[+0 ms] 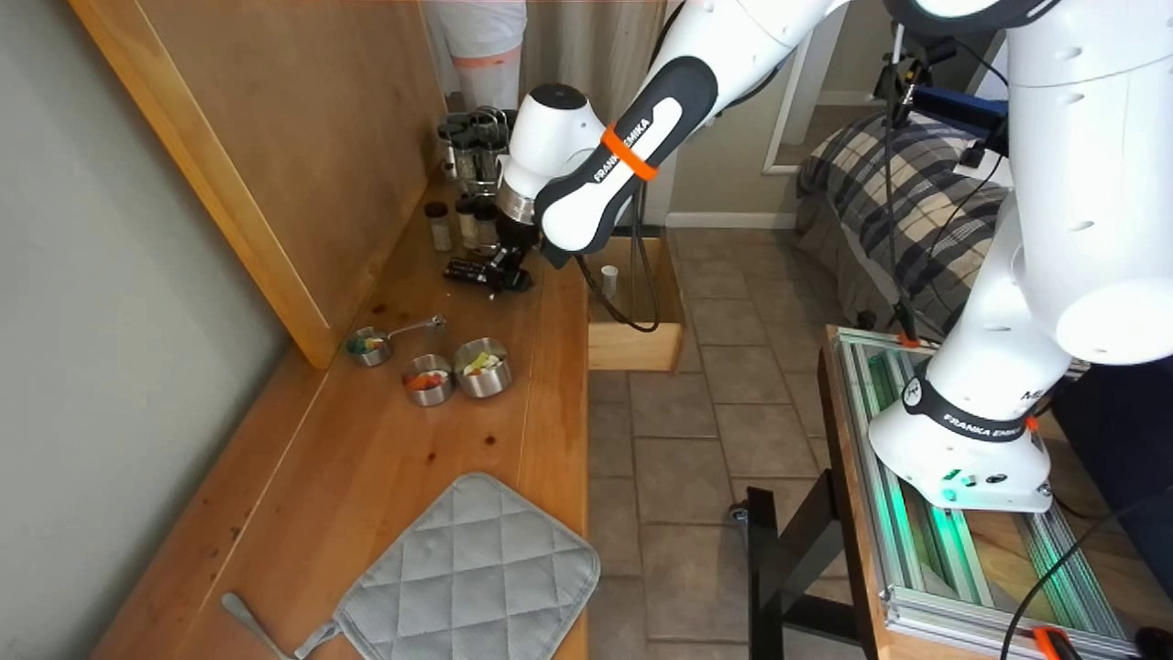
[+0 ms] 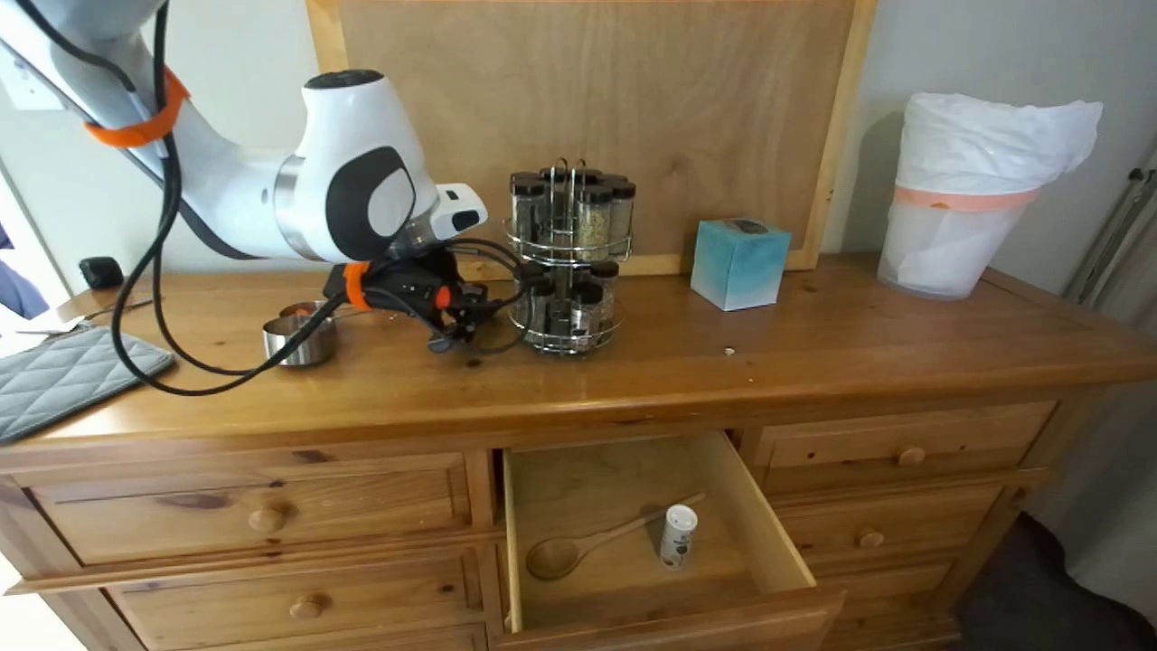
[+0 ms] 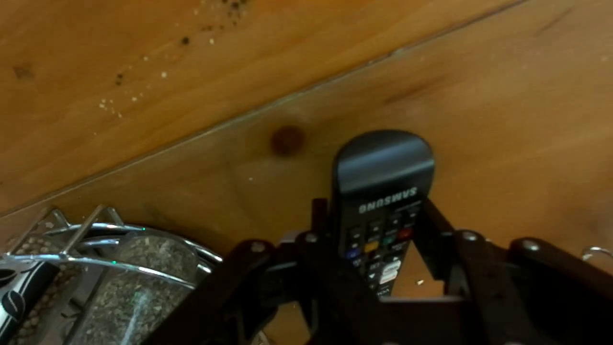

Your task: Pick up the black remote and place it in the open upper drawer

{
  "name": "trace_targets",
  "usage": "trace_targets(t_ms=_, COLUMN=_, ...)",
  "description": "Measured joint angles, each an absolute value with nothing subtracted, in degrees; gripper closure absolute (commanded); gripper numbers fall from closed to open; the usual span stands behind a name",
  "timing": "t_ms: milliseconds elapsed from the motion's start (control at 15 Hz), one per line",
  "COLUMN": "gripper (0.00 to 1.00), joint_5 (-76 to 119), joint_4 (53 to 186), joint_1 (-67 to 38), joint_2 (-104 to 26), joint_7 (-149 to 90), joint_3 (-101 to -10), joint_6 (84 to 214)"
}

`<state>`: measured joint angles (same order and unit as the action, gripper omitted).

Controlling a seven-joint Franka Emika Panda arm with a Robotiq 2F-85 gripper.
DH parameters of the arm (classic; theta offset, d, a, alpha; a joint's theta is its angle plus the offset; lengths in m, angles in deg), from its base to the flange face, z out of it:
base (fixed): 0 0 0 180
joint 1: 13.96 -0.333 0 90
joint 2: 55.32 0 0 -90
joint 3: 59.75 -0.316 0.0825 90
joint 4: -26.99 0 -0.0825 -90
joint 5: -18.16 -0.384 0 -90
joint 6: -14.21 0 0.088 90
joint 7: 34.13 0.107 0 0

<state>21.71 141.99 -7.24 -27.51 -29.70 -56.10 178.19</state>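
Observation:
The black remote (image 3: 383, 167) lies between my gripper's fingers (image 3: 374, 209) in the wrist view. The fingers press along both its long sides, and its lower part is covered by the left finger. In an exterior view the remote (image 1: 465, 270) shows at my gripper (image 1: 509, 266), close to the countertop; I cannot tell whether it touches the wood. My gripper (image 2: 463, 316) also shows beside the spice rack, with the remote hard to make out. The open upper drawer (image 2: 768, 535) is pulled out below the countertop edge; its front (image 1: 632, 346) also shows.
The spice rack (image 2: 574, 242) stands right beside my gripper, also in the wrist view (image 3: 134, 270). A tissue box (image 2: 739, 264) and a bin (image 2: 940, 235) stand farther along. Metal cups (image 1: 483, 368) and a grey pot holder (image 1: 467, 568) lie opposite. The drawer holds a wooden spoon (image 2: 556, 558) and white shaker (image 2: 677, 537).

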Motion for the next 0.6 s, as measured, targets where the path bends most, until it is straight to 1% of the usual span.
trace_targets(t_ms=333, gripper=0.79, joint_5=18.37, joint_4=148.88, joint_1=-6.89, joint_2=-36.02, joint_7=-32.03, joint_3=-57.54, joint_6=171.32)
trace_targets(t_ms=600, gripper=0.79, joint_5=17.86, joint_4=156.55, joint_1=-6.82, joint_2=-43.51, joint_7=-31.20, joint_3=-55.55, joint_6=168.45)
